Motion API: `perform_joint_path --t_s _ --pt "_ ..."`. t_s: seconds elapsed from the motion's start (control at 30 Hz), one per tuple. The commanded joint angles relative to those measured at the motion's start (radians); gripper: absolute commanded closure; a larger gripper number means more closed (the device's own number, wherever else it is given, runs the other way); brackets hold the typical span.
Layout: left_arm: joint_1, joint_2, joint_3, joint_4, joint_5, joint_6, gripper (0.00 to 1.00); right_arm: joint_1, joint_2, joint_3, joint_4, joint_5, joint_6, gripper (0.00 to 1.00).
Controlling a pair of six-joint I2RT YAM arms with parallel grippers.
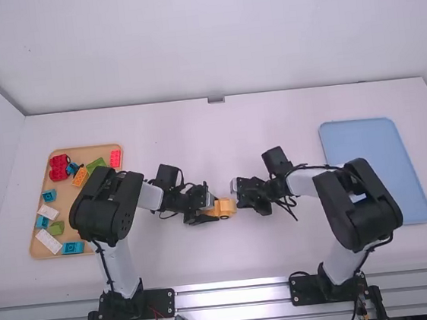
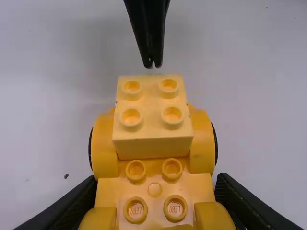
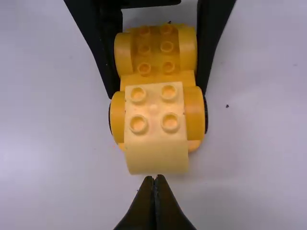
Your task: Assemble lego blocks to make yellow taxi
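White table (image 1: 231, 257) spreads behind the left end effector (image 1: 212, 209), which clasps the yellow car (image 2: 154, 179) between 2 fingers, while the right end effector (image 1: 237, 191), tips pressed together, sits just beside its pale 4-stud block (image 2: 152, 103).

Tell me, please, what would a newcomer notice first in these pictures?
The yellow car base with a pale yellow block on top, held mid-scene by the left gripper, catches the eye first. Next come the colourful blocks in the tan tray, on the left.
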Motion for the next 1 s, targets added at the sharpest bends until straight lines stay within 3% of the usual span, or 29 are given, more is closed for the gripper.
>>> perform_joint_path --t_s 0.0,0.57,0.97 --pt "0.002 0.012 0.008 -0.006 0.014 0.003 0.5 0.009 0.001 0.002 -0.001 0.016 0.005 1.0" --pt "0.002 0.012 0.006 -0.01 0.015 0.003 0.49 0.057 0.026 0.002 0.071 -0.036 0.017 1.0" --pt "0.002 0.012 0.005 -0.01 0.015 0.004 0.49 -0.007 0.026 0.029 0.071 -0.164 0.008 1.0"
